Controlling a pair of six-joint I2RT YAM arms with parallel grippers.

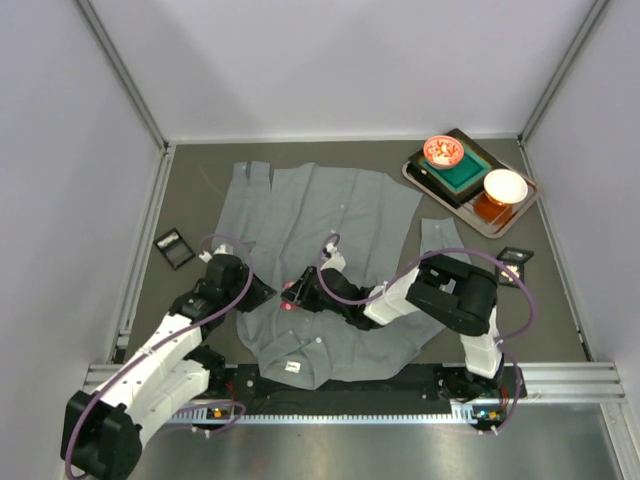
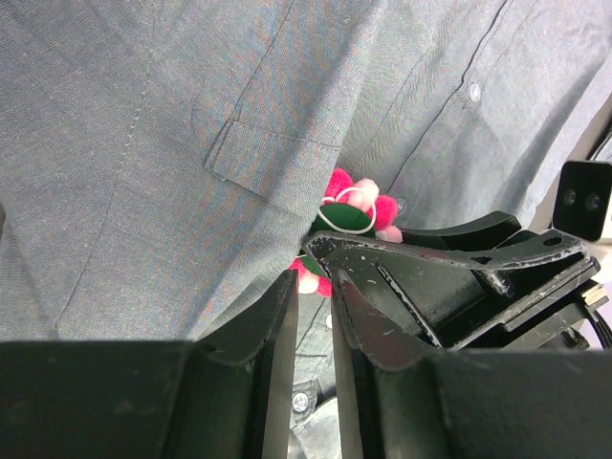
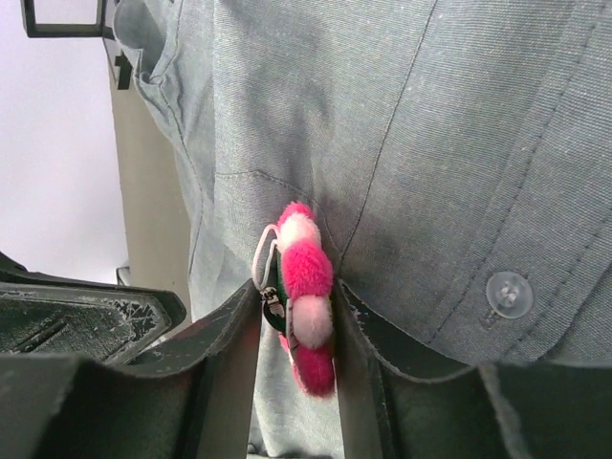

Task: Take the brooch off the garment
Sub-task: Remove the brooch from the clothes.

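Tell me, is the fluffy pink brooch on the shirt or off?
Looks on. The brooch lies against the grey shirt, pinched in the right gripper; where it fastens is hidden, so cannot tell for sure.

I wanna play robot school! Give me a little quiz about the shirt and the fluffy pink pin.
1. True or false: the brooch sits between the fingers of the right claw.
2. What colour is the shirt? A red, B grey, C yellow.
3. Fill in: the tray stands in the far ____ corner of the table.
Key: 1 true; 2 B; 3 right.
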